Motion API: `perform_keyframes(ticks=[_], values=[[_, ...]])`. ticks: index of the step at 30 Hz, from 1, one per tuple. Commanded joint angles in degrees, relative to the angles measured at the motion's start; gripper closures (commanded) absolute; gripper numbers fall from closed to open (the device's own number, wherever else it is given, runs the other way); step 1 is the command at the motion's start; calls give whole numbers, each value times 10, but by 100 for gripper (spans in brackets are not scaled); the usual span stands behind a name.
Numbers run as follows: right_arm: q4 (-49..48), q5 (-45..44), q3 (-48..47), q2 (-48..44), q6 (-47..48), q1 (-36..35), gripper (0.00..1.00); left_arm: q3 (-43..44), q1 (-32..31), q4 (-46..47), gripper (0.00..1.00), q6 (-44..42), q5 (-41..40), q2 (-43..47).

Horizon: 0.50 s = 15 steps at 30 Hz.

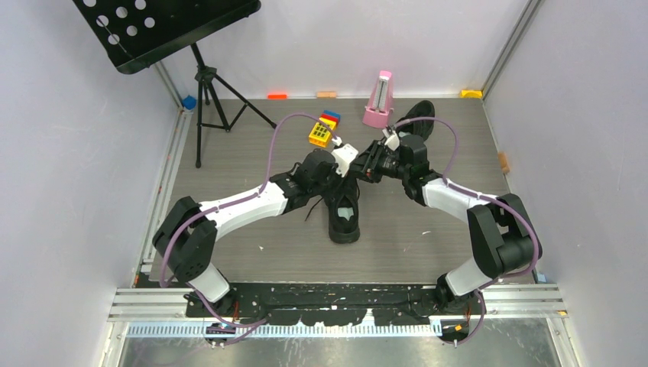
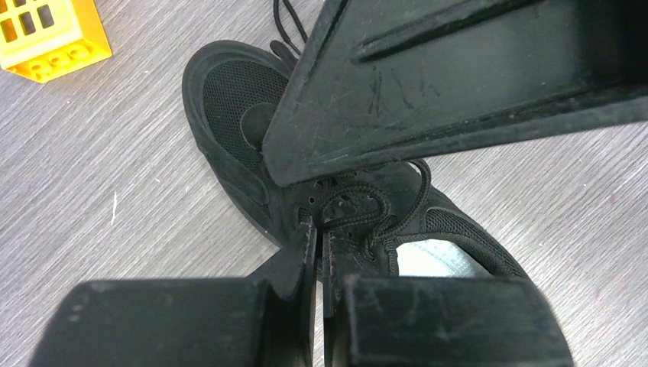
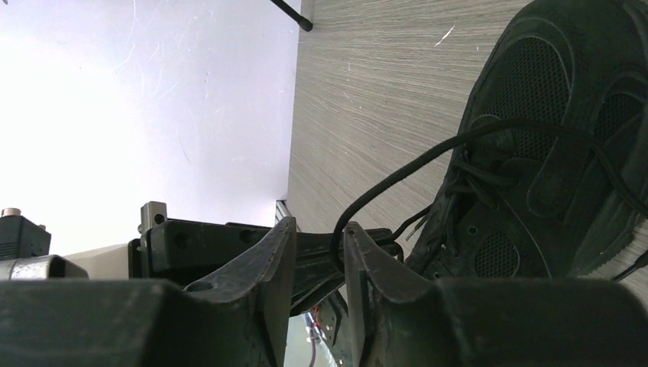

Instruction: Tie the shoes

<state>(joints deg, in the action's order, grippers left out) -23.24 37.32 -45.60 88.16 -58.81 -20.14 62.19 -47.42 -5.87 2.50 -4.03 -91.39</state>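
Observation:
One black shoe [image 1: 345, 214] lies in the middle of the table, toe away from the arms; its pale insole patch [image 2: 428, 260] shows in the left wrist view. The second black shoe [image 1: 417, 116] lies at the back by the metronome. My left gripper [image 2: 319, 225] is over the near shoe [image 2: 229, 115] and shut on a black lace [image 2: 367, 195] at the eyelets. My right gripper [image 3: 317, 229] is open beside the shoe [image 3: 535, 153], and a lace [image 3: 397, 172] runs from the shoe into the gap against its right finger. Both grippers [image 1: 365, 167] meet over the shoe's toe end.
A yellow block [image 1: 319, 134] and stacked coloured blocks [image 1: 330, 118] lie behind the grippers. A pink metronome [image 1: 377, 99] stands at the back. A black music stand on a tripod [image 1: 206, 92] stands at the back left. White walls enclose the table.

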Motion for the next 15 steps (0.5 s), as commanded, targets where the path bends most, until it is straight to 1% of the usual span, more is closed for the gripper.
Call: perform_keyframes(ticks=[1,9,15], values=[[-37,19,-2,4,0,-3,62,31,-5,-14,100,1,-6,-4],[-30,16,0,15,11,-5,62,18,-6,4,100,27,3,12],[-34,12,-1,24,10,-14,62,15,-6,15,100,44,-11,12]])
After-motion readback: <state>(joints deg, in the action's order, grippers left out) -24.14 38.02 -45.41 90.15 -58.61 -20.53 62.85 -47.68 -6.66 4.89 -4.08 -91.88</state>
